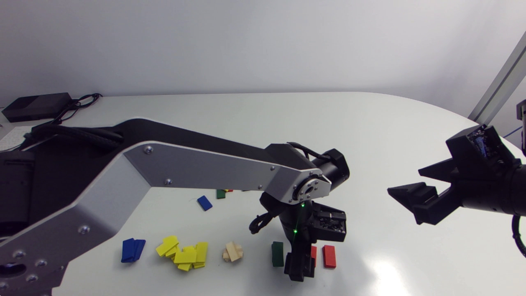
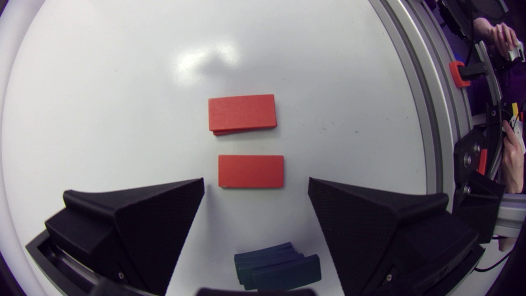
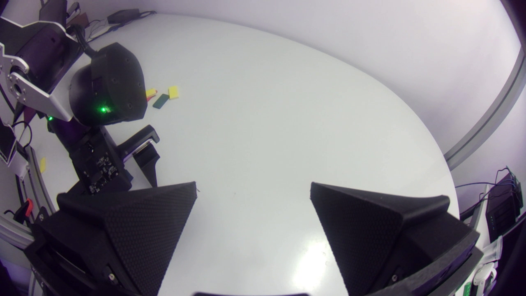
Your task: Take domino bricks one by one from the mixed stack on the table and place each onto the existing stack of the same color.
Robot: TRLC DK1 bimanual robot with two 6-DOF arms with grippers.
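My left gripper (image 2: 256,181) is open and points down at the table's front. A single red brick (image 2: 250,171) lies flat just ahead of its fingertips, touching neither finger. Beyond that brick sits the red stack (image 2: 241,113). In the head view this gripper (image 1: 300,271) half hides the single red brick (image 1: 313,251), with the red stack (image 1: 328,256) to its right and the green stack (image 1: 277,253) to its left. The mixed stack (image 1: 224,192) shows partly behind my left arm. My right gripper (image 1: 404,181) hangs open and empty above the table's right side.
Along the front lie a blue stack (image 1: 132,250), a loose yellow pile (image 1: 185,254) and a wooden stack (image 1: 233,251). One blue brick (image 1: 204,202) lies alone farther back. A black box (image 1: 37,106) with cables sits at the far left.
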